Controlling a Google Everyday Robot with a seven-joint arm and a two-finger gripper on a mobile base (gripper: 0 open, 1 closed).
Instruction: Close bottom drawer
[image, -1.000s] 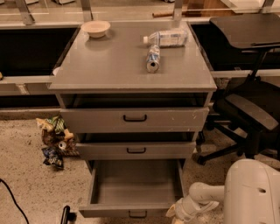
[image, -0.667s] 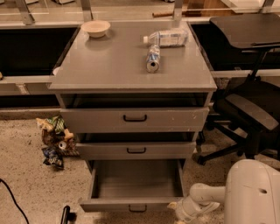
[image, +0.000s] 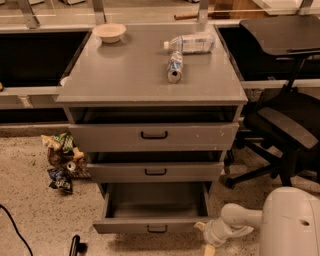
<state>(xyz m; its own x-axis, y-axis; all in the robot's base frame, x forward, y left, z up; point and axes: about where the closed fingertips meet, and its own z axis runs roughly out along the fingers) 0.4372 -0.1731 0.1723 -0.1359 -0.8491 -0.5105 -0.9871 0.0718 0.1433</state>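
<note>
The bottom drawer (image: 152, 226) of the grey cabinet (image: 150, 75) stands pulled out, its deep grey box empty and its small black loop handle (image: 157, 229) on the front. The middle drawer (image: 155, 171) and the top drawer (image: 154, 136) are each pulled out a little. My gripper (image: 205, 241) is low at the bottom right, just beside the right front corner of the bottom drawer, on the end of my white arm (image: 280, 225).
A bowl (image: 109, 32), a plastic bottle (image: 190, 43) and a can (image: 174, 66) lie on the cabinet top. A black office chair (image: 285, 120) stands to the right. Crumpled snack bags (image: 62, 160) lie on the floor at the left. A black cable (image: 10, 225) runs at the bottom left.
The bottom drawer has slid in a little. My gripper stays by its right front corner.
</note>
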